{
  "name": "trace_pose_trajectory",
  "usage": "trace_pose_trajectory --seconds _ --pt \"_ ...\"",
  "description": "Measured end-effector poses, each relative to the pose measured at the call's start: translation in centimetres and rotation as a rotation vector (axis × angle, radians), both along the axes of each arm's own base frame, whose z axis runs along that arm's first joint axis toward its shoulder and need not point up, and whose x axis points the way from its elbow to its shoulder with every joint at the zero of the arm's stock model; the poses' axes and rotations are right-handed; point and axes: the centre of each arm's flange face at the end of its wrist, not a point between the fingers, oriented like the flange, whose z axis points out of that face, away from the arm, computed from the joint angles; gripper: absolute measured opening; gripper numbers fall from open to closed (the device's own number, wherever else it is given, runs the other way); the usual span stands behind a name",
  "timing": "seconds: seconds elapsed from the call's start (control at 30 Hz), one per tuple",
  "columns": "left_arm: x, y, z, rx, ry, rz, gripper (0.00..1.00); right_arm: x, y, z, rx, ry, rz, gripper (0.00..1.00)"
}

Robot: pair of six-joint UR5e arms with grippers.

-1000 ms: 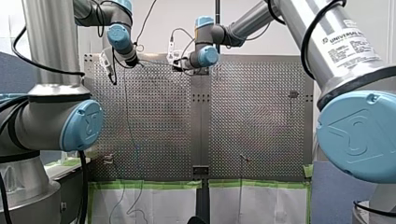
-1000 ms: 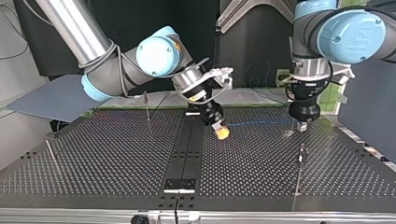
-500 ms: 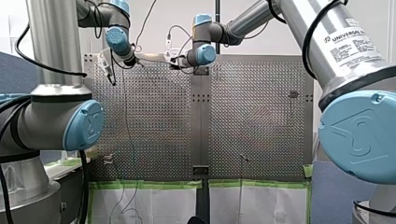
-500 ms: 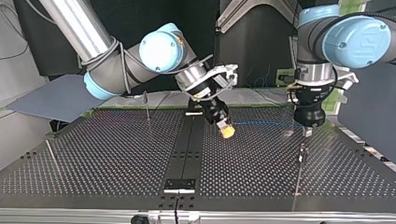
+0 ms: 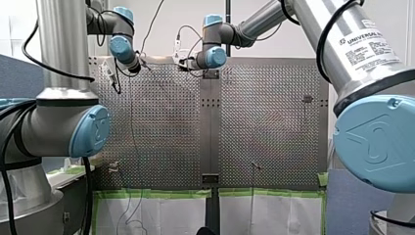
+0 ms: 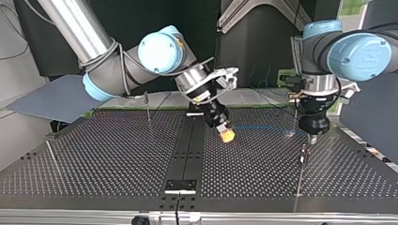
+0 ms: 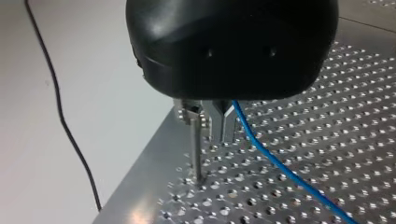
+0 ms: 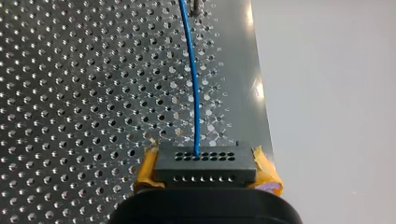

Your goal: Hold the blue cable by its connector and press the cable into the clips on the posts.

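Your right gripper [image 8: 205, 170] clamps its yellow pads [image 8: 145, 170] on the black connector [image 8: 204, 163], low over the perforated table [image 8: 70, 93] and near its edge. You can see the blue cable [image 8: 194, 84] leave the connector's face and run straight ahead. In the top view it stretches across to your left gripper [image 6: 312, 137], which hangs just above a thin post [image 6: 302, 161]. From the left wrist, its metal fingers [image 7: 217, 126] sit drawn together on the cable, just beside the post's top.
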Motion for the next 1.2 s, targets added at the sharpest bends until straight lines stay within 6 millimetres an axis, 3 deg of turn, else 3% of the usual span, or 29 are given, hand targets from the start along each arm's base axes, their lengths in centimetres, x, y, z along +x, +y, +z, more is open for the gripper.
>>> trace_pose_trajectory --seconds 0.53,0.9,1.2 --pt "1.6 1.7 -0.2 -0.032 -0.035 -0.024 0.0 0.1 -0.6 0.9 -0.006 -0.023 -0.003 0.0" --pt "2.2 2.6 0.9 -0.051 -0.064 -0.03 0.0 0.8 -0.4 0.1 -0.004 -0.017 0.008 0.0" --pt "2.9 3.2 0.6 -0.057 -0.065 -0.03 0.0 1.4 -0.4 -0.3 -0.002 -0.018 0.014 0.0"
